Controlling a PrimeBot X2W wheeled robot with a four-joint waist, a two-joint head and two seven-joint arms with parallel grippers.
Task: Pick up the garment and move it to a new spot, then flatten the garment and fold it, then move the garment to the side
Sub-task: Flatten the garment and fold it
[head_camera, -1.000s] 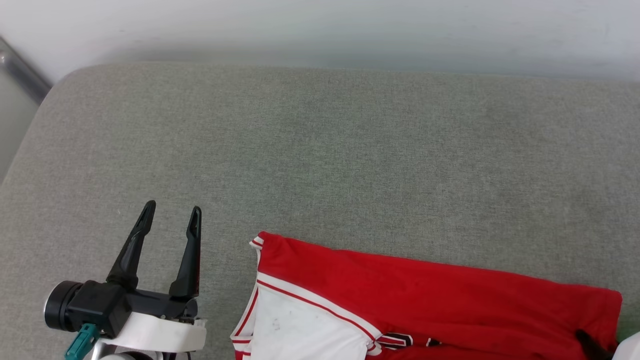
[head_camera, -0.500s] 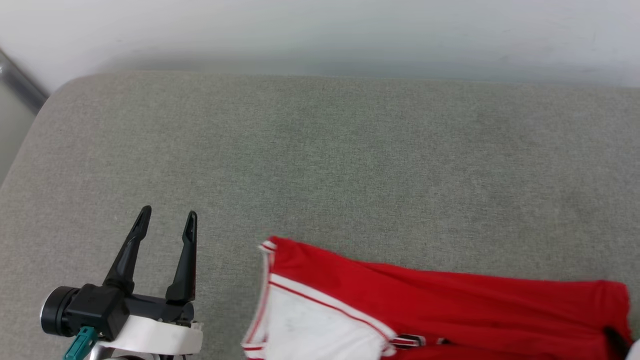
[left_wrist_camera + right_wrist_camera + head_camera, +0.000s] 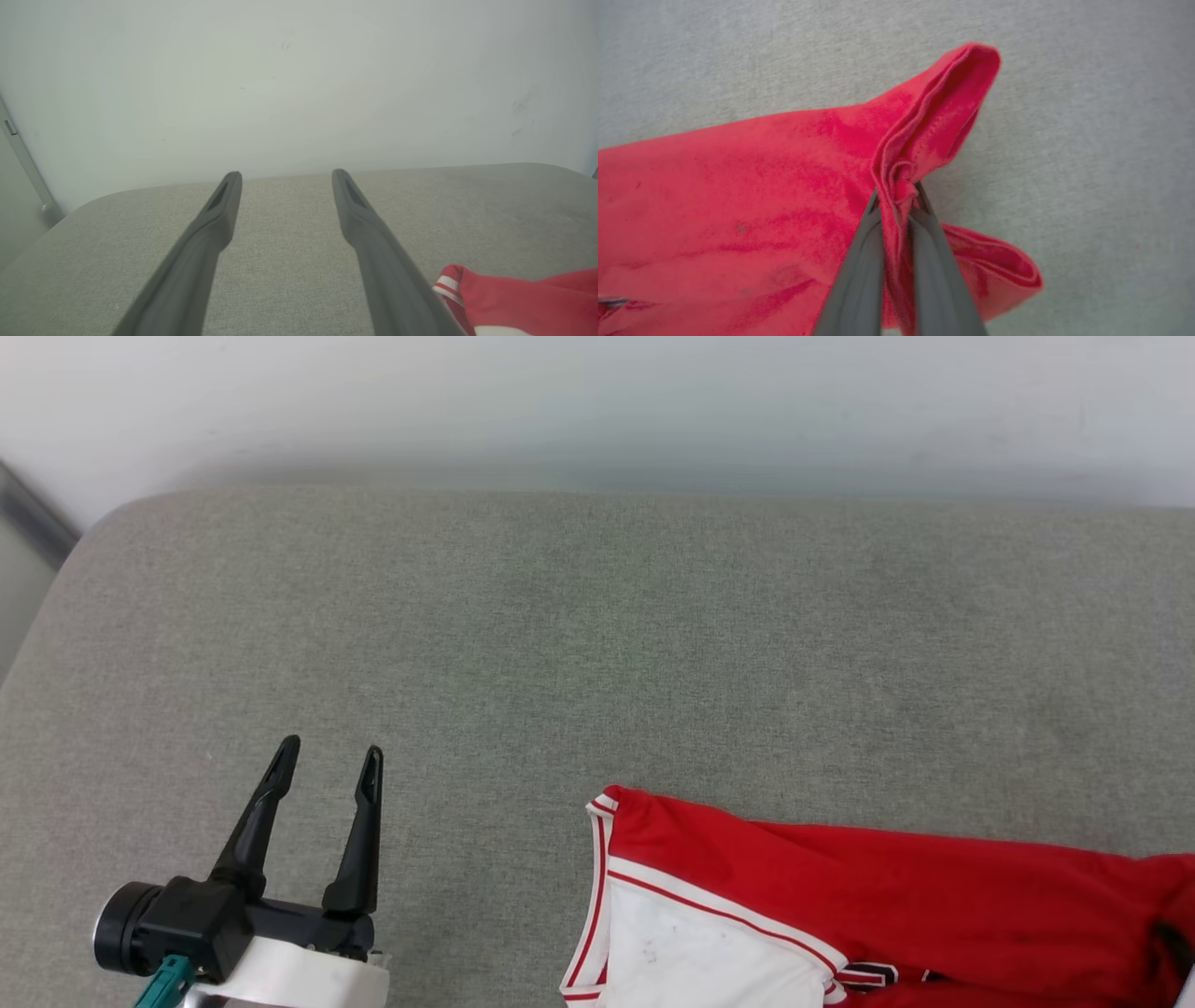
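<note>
Red cloth: the garment [image 3: 934,905] lies at the lower right of the head view on the grey fabric surface [image 3: 560,644]. Its lower part is cut off by the bottom edge and its right end by the right edge.
White sleeve: the sleeve [image 3: 691,952] sits at the garment's left end, bordered by red-and-white trim [image 3: 600,859]; only its upper part is in frame.
Lettering: black lettering [image 3: 878,976] with a white outline peeks in at the bottom edge of the head view; too little shows to read it.
Right pincer: in the right wrist view the right pincer [image 3: 896,191] is clamped on a bunched fold of the garment [image 3: 738,210], with red cloth squeezed between its fingers and the tips partly buried in it.
Pinched corner: beyond the grip the cloth rolls into a rounded peak. Whether it is lifted off the surface [image 3: 1087,116] cannot be told.
Dark sliver: a dark sliver [image 3: 1173,943] crosses the garment at the right edge of the head view, too cut off to identify.
Left pincer: the left pincer [image 3: 331,749] is at the lower left of the head view, fingers apart and empty, clear of the garment's left end.
Left wrist view: the left pincer [image 3: 286,173] frames bare surface [image 3: 289,261]; the garment [image 3: 514,298] shows at the lower right, partly hidden behind one finger.
Background: a pale wall [image 3: 597,401] rises behind the surface; a grey strip [image 3: 33,513] at the left is cut off.
</note>
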